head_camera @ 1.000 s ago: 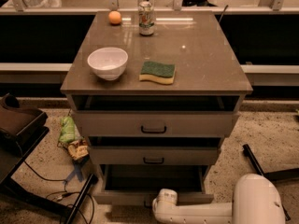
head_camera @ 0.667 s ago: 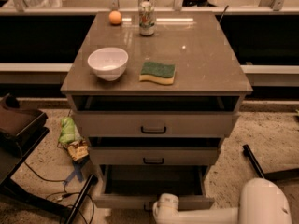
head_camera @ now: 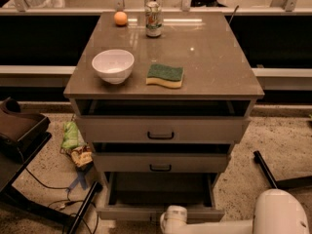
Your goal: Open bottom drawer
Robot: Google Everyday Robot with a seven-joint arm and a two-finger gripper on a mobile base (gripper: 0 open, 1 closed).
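The floor is speckled stone, dim, with dark shelving behind the grey-beige cabinet. At the low edge of the camera view the gripper (head_camera: 173,219) shows only as a white round wrist on a white arm that comes in from the right. It sits against the middle of the front panel of the bottom drawer (head_camera: 126,212), where the handle should be. The handle itself is covered, and I cannot tell if the gripper is closed on it or free.

The bottom drawer stands pulled far forward from the cabinet, and its plain inside looks empty. Above it, the middle drawer (head_camera: 195,163) and the top drawer (head_camera: 204,129) are each out only a little, with a dark gap over each panel.

On the desk (head_camera: 219,62) are a white bowl (head_camera: 113,66), a green and yellow sponge (head_camera: 165,75) just beside it, and farther back a can (head_camera: 153,19) and an orange ball (head_camera: 120,18).

In my judgement the pulling step is almost finished. The next move calls for a short straight pull toward the robot if any travel remains. After that the gripper should let go and back away without pushing the panel in again.
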